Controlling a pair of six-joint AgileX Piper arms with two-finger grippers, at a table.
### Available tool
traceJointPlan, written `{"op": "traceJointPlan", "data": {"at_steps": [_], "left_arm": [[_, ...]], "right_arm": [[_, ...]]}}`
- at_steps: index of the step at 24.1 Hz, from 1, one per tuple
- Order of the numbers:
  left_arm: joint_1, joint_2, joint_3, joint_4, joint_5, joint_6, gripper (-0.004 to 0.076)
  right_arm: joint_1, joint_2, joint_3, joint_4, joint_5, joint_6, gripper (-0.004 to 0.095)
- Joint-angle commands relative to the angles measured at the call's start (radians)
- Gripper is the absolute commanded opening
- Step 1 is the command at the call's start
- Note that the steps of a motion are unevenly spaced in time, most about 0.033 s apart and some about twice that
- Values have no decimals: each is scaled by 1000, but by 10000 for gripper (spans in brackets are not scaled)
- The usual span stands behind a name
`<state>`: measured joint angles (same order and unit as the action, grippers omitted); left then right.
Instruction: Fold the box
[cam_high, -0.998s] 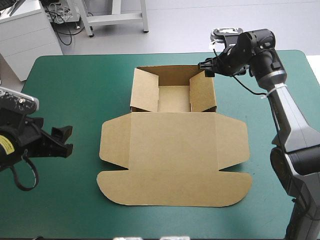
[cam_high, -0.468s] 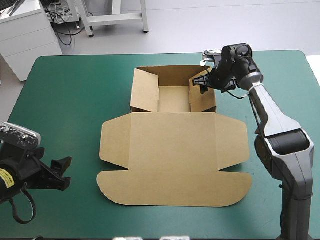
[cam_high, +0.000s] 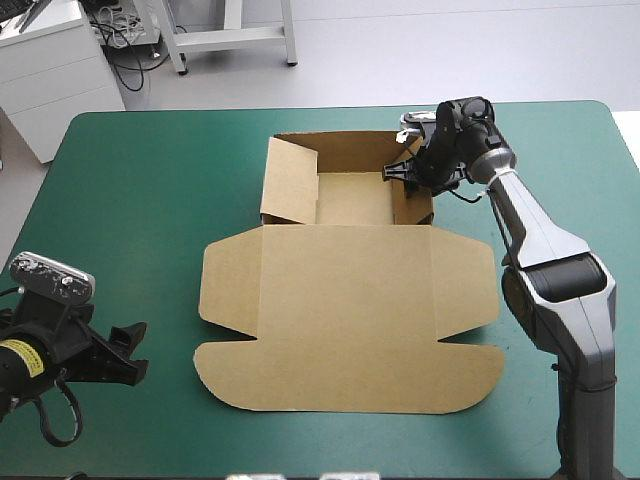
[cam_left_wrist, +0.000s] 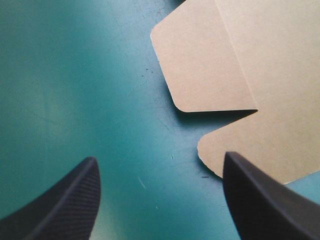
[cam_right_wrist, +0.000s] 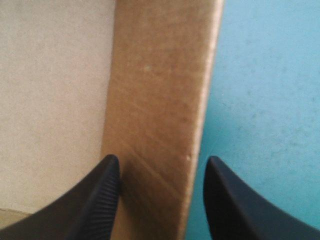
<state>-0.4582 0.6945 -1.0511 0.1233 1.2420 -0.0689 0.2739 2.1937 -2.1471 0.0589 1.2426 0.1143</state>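
Observation:
The brown box (cam_high: 345, 290) lies mid-table, its lid flat toward the near edge and a tray (cam_high: 350, 198) with raised walls at the far end. My right gripper (cam_high: 405, 170) is at the tray's right wall (cam_high: 410, 198). In the right wrist view that wall (cam_right_wrist: 160, 100) stands between the parted black fingers of my right gripper (cam_right_wrist: 162, 200), which is open. My left gripper (cam_high: 128, 350) is open, well above the cover near the front left. From its wrist, the left gripper (cam_left_wrist: 160, 200) points toward the lid's rounded left flap (cam_left_wrist: 210, 65).
Teal-green cover (cam_high: 140, 200) stretches left of the box, and a narrower strip (cam_high: 560, 160) lies to its right. The tray's left wall (cam_high: 288, 185) leans inward. The right arm reaches across the table's right side to the tray.
My right gripper has come down and inward from the tray's far right corner onto the right wall. The left arm has drawn back toward the near edge.

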Motion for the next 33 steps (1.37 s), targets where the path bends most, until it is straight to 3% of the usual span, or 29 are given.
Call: {"op": "traceJointPlan", "data": {"at_steps": [1, 2, 3, 11, 17, 33], "left_arm": [[-6, -1, -25, 13, -56, -1, 488], [-6, -1, -25, 30, -48, -1, 488], [-6, -1, -25, 45, -44, -1, 488], [-6, -1, -25, 72, 11, -8, 488], [-6, -1, -25, 72, 22, -1, 488], [-6, -1, -25, 74, 54, 1, 488]], "right_arm": [[-5, -50, -26, 2, 5, -20, 181], [-5, -50, -26, -2, 5, -25, 34], [-5, -50, -26, -13, 5, -25, -26], [-63, -98, -26, -101, 5, -50, -18], [-159, -156, -26, -279, 5, -61, -18], [-552, -171, -26, -251, 0, -103, -17]]}}
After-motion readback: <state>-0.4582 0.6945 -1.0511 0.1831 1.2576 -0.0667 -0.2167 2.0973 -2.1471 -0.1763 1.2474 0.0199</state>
